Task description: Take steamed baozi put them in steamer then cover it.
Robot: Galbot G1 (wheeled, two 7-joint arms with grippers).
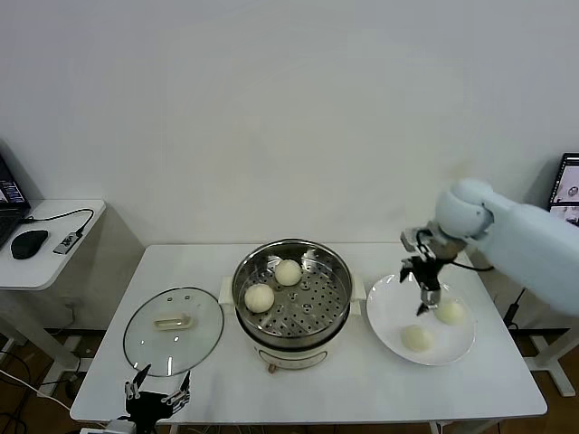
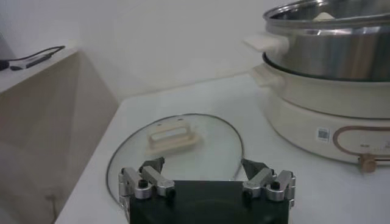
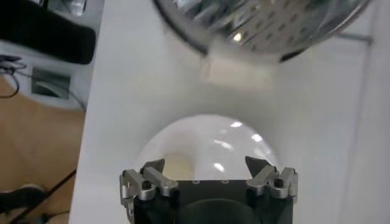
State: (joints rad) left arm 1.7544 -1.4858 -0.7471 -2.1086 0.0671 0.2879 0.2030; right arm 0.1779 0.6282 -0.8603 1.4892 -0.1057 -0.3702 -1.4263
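Observation:
The steamer (image 1: 291,347) stands mid-table with two steamed baozi on its perforated tray, one at the back (image 1: 288,271) and one at the left (image 1: 260,297). Two more baozi (image 1: 450,312) (image 1: 415,337) lie on a white plate (image 1: 389,312) to its right. My right gripper (image 1: 425,303) hangs open high above that plate, beside the farther bun. In the right wrist view a bun (image 3: 180,167) shows on the plate by one finger of the right gripper (image 3: 206,163). The cover (image 1: 174,330) lies flat left of the steamer. My left gripper (image 1: 158,389) waits open at its near edge, with the cover (image 2: 177,146) ahead of the left gripper (image 2: 203,164).
A low side table (image 1: 54,262) at the far left carries a mouse (image 1: 29,242), cables and a laptop corner. A screen (image 1: 568,185) stands at the far right. The steamer's side handle (image 3: 234,66) sits between pot and plate. The table's front edge runs just behind the left gripper.

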